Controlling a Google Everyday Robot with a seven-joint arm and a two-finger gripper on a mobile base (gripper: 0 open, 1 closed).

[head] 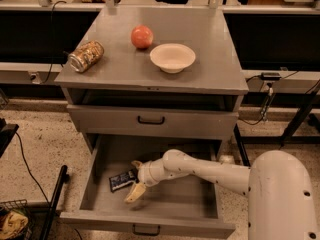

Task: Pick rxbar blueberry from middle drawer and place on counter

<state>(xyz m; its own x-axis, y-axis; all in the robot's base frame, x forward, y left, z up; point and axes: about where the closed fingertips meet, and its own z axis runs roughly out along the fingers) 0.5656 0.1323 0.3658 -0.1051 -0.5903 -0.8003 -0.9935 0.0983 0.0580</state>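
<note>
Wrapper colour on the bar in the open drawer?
Dark navy-black with pale lettering, camera view. The rxbar blueberry lies in the middle drawer, beside the gripper.

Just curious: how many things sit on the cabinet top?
3: tin can at left, red fruit centre, white bowl right of it. The hand is in the open drawer.

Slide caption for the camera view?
Claw, open, inside the pulled-out drawer by the dark snack bar.

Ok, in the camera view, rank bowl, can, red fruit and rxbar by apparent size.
1. Bowl
2. Can
3. Red fruit and rxbar blueberry: alike, unranked.
Gripper is in the middle drawer, open at the bar.
</note>
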